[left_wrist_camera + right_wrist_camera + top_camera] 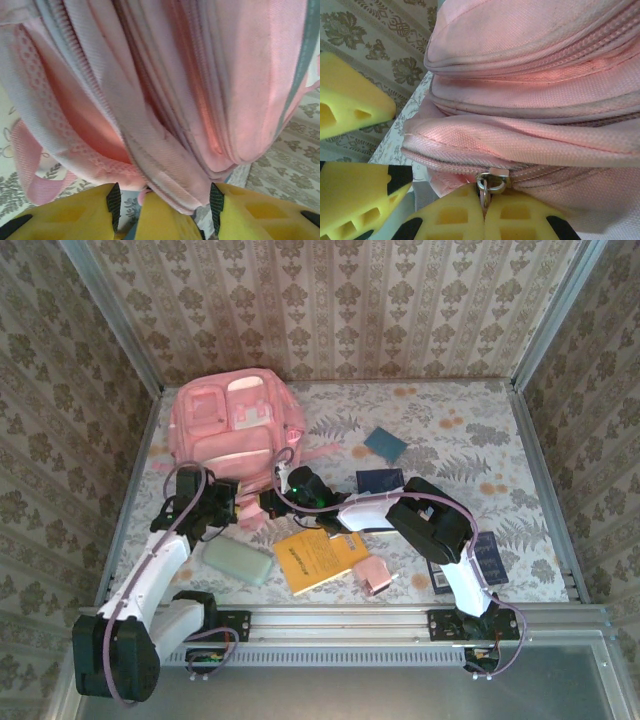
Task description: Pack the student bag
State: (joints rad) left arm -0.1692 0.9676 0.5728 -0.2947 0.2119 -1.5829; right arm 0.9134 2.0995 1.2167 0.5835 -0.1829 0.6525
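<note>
The student bag (228, 422), a large pink backpack, lies at the back left of the table. My right gripper (270, 504) is at the bag's near edge. In the right wrist view that gripper (484, 216) is shut on the metal zip pull (489, 181) of a closed zip on the bag (535, 75). My left gripper (218, 506) is just to its left. In the left wrist view its jaws (165, 200) stand open, with a pale pink fold of the bag (150, 145) and a yellow finger of the right gripper (162, 222) lying loosely between them.
On the table in front of the bag lie a pale green case (238, 561), a yellow book (318, 558), a small pink item (375, 577), a teal card (385, 445), a dark blue booklet (380, 481) and another dark booklet (490, 558). Patterned walls close in three sides.
</note>
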